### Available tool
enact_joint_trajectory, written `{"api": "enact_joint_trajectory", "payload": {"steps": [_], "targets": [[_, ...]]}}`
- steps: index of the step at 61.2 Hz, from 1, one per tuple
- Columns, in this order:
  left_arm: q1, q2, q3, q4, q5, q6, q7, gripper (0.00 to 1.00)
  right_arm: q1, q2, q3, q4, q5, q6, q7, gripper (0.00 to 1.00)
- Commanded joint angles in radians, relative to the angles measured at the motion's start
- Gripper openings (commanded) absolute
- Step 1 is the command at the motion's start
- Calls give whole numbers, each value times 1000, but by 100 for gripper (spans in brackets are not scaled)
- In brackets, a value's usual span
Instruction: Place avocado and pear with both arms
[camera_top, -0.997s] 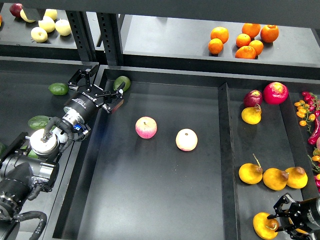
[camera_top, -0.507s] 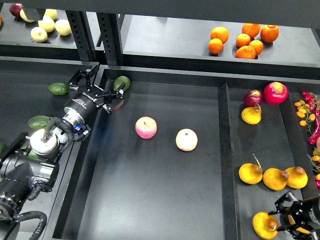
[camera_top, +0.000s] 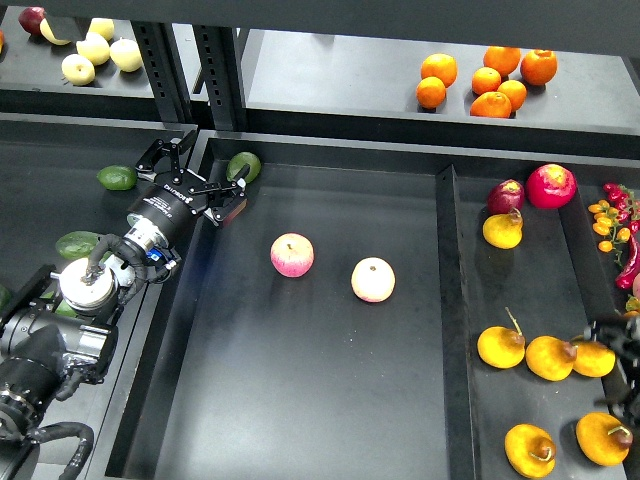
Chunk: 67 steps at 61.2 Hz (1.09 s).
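A dark green avocado lies in the far left corner of the middle tray. My left gripper is open right beside it, and its right finger almost touches the fruit. Several golden pears lie in the right tray: one at the bottom right, one beside it, and a row of three above. Only a dark part of my right gripper shows at the right edge, above the bottom-right pear. Its fingers cannot be told apart.
A pink-red apple and a pale cream one lie mid-tray. Two more avocados lie in the left tray. Oranges and pale fruits sit on the back shelf. Red fruits, another pear and chillies lie far right.
My right gripper has pulled away up and to the right, to the view's edge, uncovering a pear at the bottom right of the right tray. The left arm has not moved.
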Motion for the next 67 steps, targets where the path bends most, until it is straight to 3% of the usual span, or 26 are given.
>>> {"api": "enact_joint_trajectory", "payload": {"steps": [1, 6, 22, 49, 54, 55, 62, 67], "targets": [[3, 0, -1, -3, -1, 0, 0, 99, 6, 40, 153, -19, 13, 0, 0, 99], [5, 0, -1, -11, -1, 0, -2, 99, 38, 138, 293, -82, 22, 0, 0, 99], [5, 0, -6, -14, -1, 0, -2, 100, 70, 340, 473, -168, 57, 0, 0, 99], [3, 0, -20, -17, -1, 0, -5, 99, 69, 704, 628, -334, 56, 0, 0, 99], [3, 0, -20, -20, -1, 0, -20, 99, 69, 744, 628, -338, 56, 0, 82, 99], [3, 0, -18, -20, -1, 0, -38, 99, 69, 774, 628, -338, 56, 0, 126, 99], [3, 0, -15, -20, -1, 0, -51, 99, 69, 824, 630, -343, 56, 0, 145, 99], [3, 0, -12, -23, -1, 0, -52, 99, 72, 859, 632, -363, 56, 0, 192, 99]]}}
